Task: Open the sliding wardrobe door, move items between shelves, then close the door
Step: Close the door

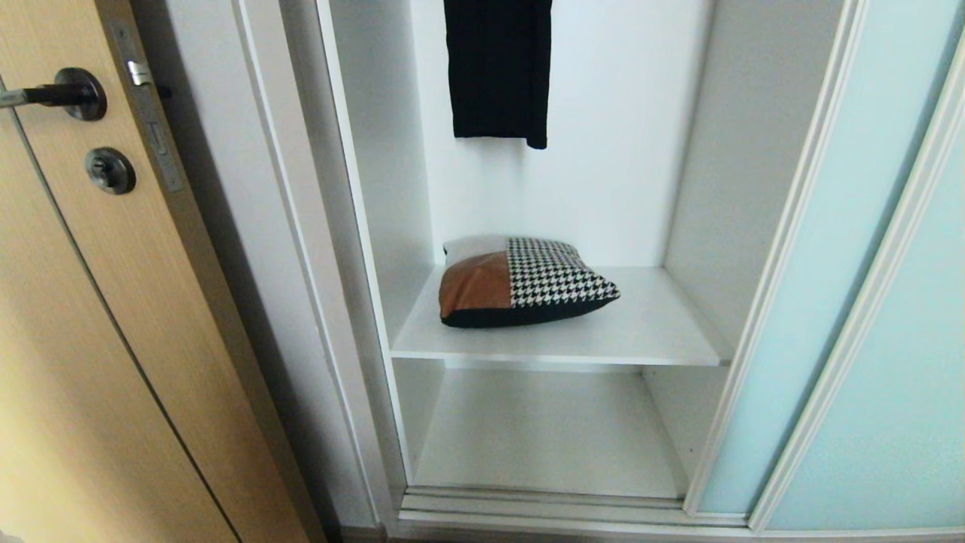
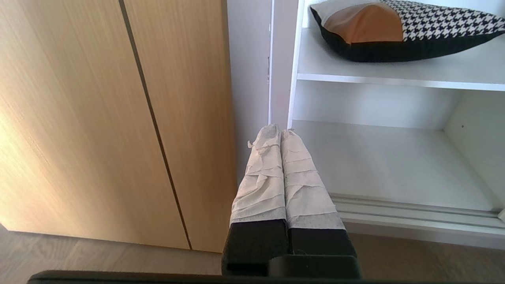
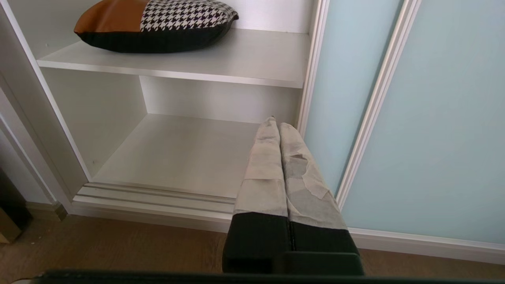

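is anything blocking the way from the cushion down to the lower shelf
Nothing visible does. The sliding door is slid aside, the cushion lies alone on the upper shelf, and the lower shelf beneath looks bare.

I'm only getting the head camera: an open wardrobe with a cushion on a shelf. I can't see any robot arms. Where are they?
Observer: Both hang low in front of the wardrobe. The left gripper points toward the wardrobe's left edge, beside the wooden door.
Operator: And the right one?
Observer: The right gripper points toward the lower shelf, next to the sliding door.
Operator: Holding anything?
Observer: No. Both are shut and empty, with pale wrapping on the fingers.
Operator: Is the cushion near them?
Observer: The cushion lies on the upper shelf, untouched.
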### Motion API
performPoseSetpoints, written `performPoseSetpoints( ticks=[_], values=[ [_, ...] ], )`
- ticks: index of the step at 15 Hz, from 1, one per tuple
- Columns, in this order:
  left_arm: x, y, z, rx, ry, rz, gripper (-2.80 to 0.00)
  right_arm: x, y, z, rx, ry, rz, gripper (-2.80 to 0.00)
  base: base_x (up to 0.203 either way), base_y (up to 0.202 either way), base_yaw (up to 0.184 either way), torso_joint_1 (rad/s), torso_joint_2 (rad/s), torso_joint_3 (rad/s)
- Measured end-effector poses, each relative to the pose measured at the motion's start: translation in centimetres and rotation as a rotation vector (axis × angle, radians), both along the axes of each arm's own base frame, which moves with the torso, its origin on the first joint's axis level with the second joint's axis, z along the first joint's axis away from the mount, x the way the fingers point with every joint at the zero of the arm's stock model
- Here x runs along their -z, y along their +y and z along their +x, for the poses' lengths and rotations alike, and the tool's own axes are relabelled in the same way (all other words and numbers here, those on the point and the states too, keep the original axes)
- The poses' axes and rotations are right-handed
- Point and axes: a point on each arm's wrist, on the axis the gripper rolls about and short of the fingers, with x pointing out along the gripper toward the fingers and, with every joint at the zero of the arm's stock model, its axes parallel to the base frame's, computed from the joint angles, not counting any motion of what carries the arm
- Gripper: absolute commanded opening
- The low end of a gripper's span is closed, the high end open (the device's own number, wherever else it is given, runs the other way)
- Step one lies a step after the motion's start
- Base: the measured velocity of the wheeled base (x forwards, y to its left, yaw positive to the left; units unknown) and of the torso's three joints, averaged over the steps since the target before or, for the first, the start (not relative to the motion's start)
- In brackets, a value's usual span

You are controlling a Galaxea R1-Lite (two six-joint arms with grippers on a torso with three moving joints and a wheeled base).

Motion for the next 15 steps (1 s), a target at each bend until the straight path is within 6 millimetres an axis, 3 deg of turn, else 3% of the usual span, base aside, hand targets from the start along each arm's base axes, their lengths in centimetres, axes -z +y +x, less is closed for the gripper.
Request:
performPoseSetpoints(
  ticks=[15],
  values=[
    [0.00,0.00,0.00,0.000,0.000,0.000,-2.80,0.00,-0.01,-0.01,0.006,0.002,-0.022,-2.80,0.000,0.000,0.000,0.000,0.00,0.000]
  ],
)
